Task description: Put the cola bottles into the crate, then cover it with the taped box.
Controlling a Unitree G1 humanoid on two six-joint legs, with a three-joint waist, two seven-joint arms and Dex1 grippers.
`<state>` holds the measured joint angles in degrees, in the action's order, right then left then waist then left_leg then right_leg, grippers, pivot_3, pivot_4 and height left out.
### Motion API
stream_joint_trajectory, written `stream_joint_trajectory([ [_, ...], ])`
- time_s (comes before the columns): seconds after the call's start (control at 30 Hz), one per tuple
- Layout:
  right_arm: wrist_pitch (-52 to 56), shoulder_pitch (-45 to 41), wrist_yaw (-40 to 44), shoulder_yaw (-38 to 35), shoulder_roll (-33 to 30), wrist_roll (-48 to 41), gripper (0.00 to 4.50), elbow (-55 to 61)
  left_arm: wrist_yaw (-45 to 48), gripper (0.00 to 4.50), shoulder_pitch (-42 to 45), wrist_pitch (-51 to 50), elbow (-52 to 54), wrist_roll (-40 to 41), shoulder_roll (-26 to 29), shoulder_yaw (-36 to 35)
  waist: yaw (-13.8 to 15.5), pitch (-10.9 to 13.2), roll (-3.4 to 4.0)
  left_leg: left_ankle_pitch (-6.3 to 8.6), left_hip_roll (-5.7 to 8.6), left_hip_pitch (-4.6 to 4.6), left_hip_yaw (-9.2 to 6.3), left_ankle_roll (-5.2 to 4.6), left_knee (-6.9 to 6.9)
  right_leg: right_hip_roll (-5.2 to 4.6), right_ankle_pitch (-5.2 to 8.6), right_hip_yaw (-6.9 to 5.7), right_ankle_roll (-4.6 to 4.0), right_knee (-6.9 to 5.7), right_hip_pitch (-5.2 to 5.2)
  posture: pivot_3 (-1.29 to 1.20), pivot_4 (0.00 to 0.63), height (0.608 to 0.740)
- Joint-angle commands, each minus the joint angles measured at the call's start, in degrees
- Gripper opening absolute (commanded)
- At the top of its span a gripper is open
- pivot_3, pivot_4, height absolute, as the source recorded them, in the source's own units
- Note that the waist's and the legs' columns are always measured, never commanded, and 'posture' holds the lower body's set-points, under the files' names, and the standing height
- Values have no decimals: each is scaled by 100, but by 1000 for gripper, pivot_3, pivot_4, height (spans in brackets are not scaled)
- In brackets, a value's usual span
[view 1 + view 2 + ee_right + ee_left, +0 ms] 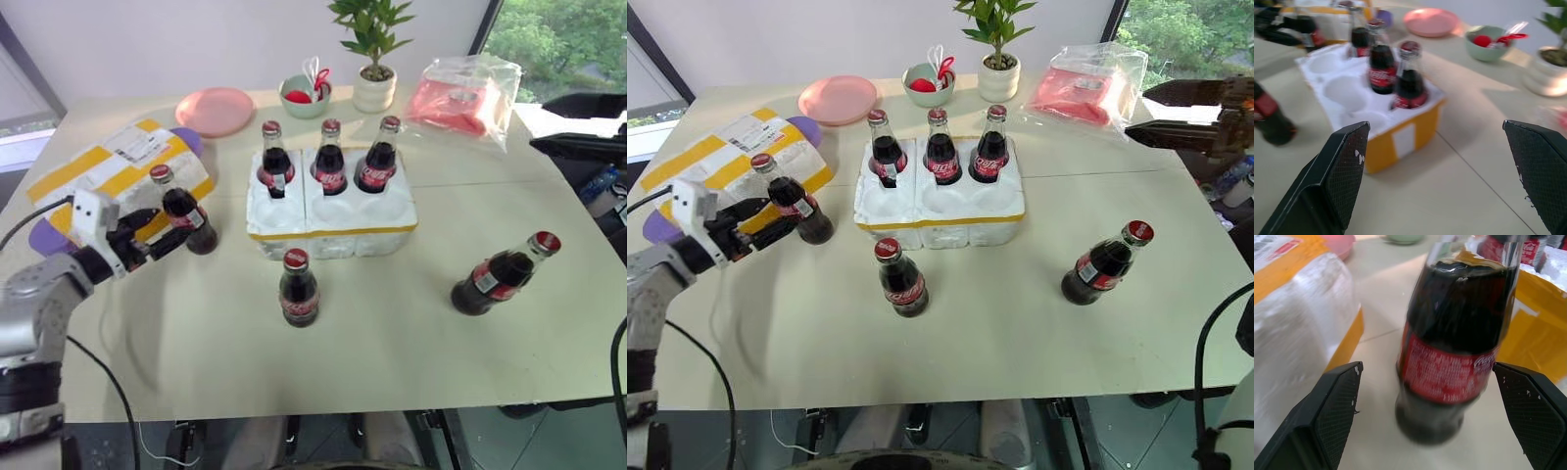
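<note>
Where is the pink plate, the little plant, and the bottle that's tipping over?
pink plate point(215, 110), left eye view, middle of its flat face
little plant point(372, 24), left eye view, green leaves
tipping cola bottle point(500, 274), left eye view, dark glass body

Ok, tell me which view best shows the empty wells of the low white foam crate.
The right wrist view: it looks down across the low white foam crate, showing three empty round wells in front of three dark glass cola bottles. Both head views show the crate from the front, so the empty wells appear only as shallow hollows. The left wrist view catches just its yellow-taped corner.
</note>
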<state>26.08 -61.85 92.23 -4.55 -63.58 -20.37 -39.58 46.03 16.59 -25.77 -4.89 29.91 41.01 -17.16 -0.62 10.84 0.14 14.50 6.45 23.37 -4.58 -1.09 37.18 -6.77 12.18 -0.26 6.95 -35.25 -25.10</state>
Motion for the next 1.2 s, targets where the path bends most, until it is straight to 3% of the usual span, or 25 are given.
stream_joint_trajectory([
  [0.03, 489, 23, 27, -164, -120, -531, 4500, 716, 97, 4453, 240, 242, -181, -156, -41, 120, -7, 0, 0, -4, 1, 4, 1, -6, -1, 0, -1, 1, 0, -2, -8, 0, 150, 740],
  [0.3, 1113, 381, -190, -473, -90, -891, 4500, 1669, 177, 4453, 585, 372, -622, -310, -208, 278, -3, 0, 0, -3, -1, 5, 2, -7, 0, -1, -1, 2, 0, -7, -12, 0, 150, 740],
  [0.4, 1199, 479, -352, -578, -61, -978, 4500, 1831, 242, 3604, 588, 382, -637, -282, -222, 243, 1, 0, 0, -3, 0, 5, 1, -7, 2, -1, -1, 3, 0, -10, -12, 0, 150, 740],
  [0.47, 1212, 564, -435, -620, -52, -1002, 4500, 1927, 283, 2787, 570, 346, -601, -265, -194, 215, 2, 0, -1, -3, -1, 5, 1, -7, 3, -1, -1, 3, 0, -10, -12, 0, 150, 740],
  [0.73, 1136, 915, -613, -695, -73, -1024, 4500, 2058, 953, 2824, 996, -592, -214, 302, 350, 128, -5, 6, -11, -4, -2, 10, 2, -8, 4, 1, -1, 3, 0, -14, -18, 0, 150, 740],
  [0.9, 1114, 1210, -755, -763, -36, -1047, 4500, 2245, 1648, 2824, 2045, -1553, -7, 851, 668, 415, 32, 20, -33, -6, 0, 16, -3, -6, 16, 3, -1, -2, 0, -24, -20, 0, 150, 740],
  [1.07, 1127, 1454, -968, -830, -6, -1087, 4500, 2396, 2196, 2824, 3314, -1929, -314, 946, 466, 942, 7, 20, -34, -10, 10, 17, 1, -1, 27, 0, -4, -1, 6, -21, -12, 0, 150, 740],
  [1.2, 1094, 1634, -1189, -914, 36, -1102, 4500, 2440, 2522, 2824, 3865, -1674, -703, 625, 185, 1407, -36, 20, -33, -18, 7, 17, 4, 11, 24, 4, -4, 0, 7, -23, -15, 0, 150, 740],
])
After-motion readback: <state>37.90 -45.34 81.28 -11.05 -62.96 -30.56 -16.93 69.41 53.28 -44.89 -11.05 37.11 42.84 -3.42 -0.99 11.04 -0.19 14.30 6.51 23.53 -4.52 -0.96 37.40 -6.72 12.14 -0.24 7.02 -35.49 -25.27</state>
